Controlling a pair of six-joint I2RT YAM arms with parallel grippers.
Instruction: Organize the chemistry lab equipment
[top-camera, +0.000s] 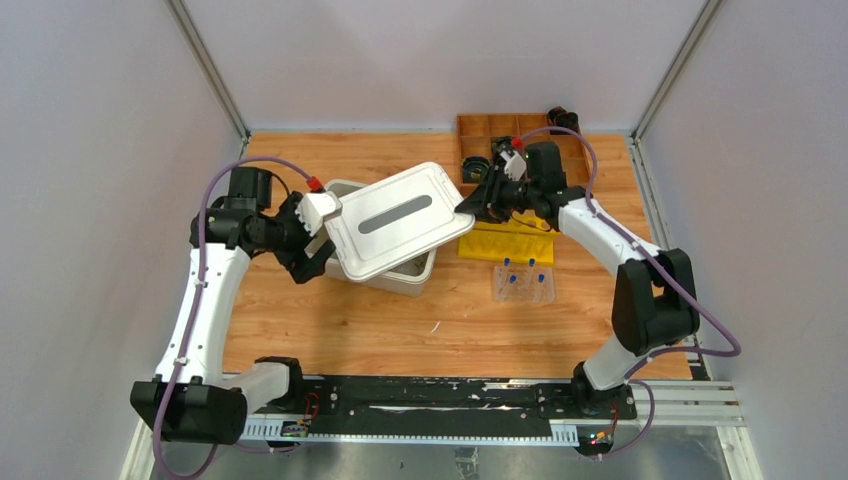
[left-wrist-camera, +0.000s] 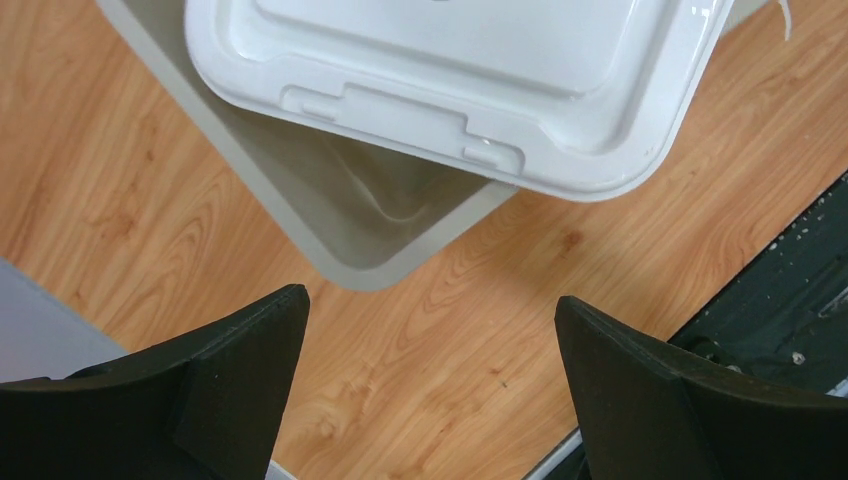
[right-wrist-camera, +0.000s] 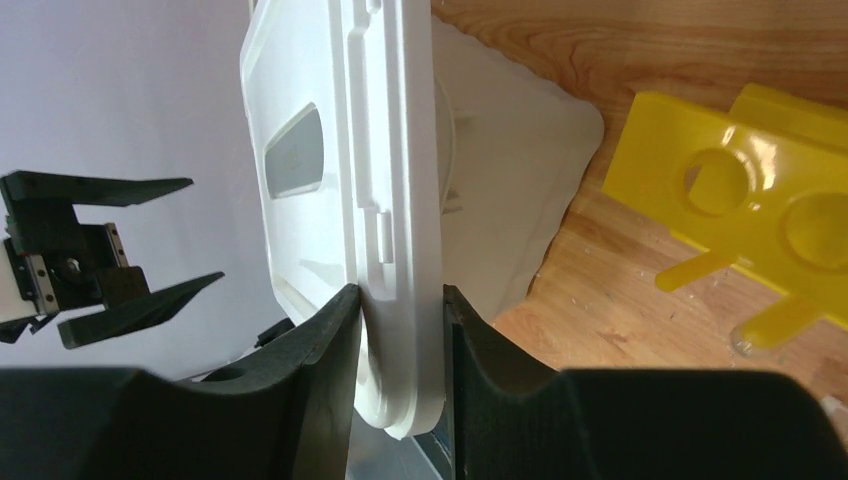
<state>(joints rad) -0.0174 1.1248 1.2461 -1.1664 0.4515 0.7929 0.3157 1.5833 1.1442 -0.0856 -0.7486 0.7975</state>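
- White lid (top-camera: 395, 220) hangs tilted over the bin (top-camera: 408, 275), with the right gripper (right-wrist-camera: 400, 300) clenched on the edge at the bin's right.
- Left gripper (left-wrist-camera: 430, 305) is spread wide at the bin's left end, gripping nothing.
- Blue-capped tubes (top-camera: 522, 278) stand right of the bin, and the yellow rack (top-camera: 505, 242) is there too, farther back.

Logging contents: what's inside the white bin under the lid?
One bare inner corner of the bin shows, and something brownish inside along the front edge. The lid, pinched by the right end effector, covers the rest, so contents there can't be seen.

Blue-capped clear tubes (top-camera: 523, 283), grouped, near yellow rack (top-camera: 505, 243)
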